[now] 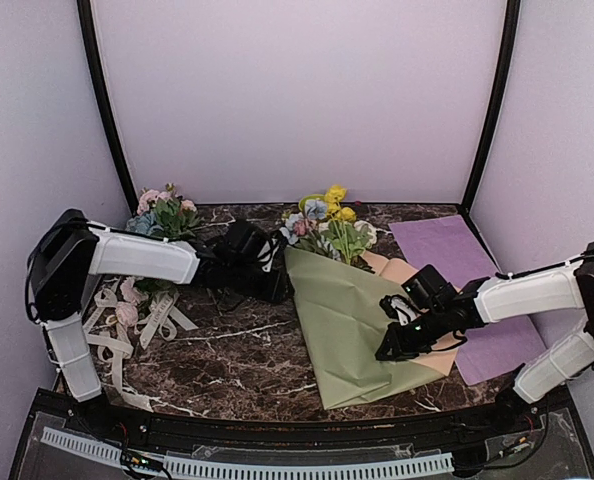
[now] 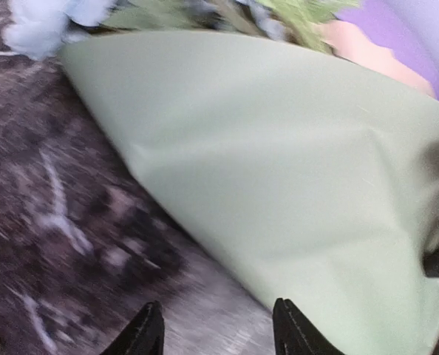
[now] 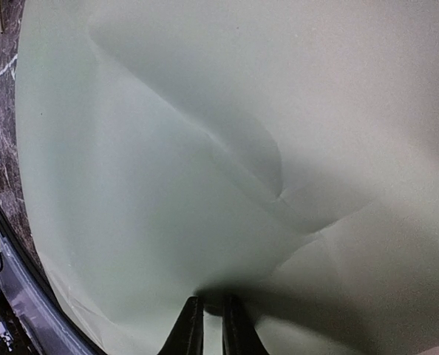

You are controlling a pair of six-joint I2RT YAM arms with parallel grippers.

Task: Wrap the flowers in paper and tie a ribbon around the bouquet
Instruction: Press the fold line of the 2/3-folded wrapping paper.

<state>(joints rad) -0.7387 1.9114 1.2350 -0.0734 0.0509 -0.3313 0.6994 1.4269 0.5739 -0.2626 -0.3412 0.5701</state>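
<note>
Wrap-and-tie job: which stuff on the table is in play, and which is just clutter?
In play:
- green paper
- peach paper under it
- flowers sticking out of the wrap
- ribbon, lying at left

Clutter:
- purple sheet
- loose flower bunch, back left

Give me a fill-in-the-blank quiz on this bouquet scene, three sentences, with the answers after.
1. The right gripper pinches the ____ paper.
2. The left gripper is ____, with nothing between its fingers.
3. The sheet at the far right is ____.
Missing words: green; open; purple.
</note>
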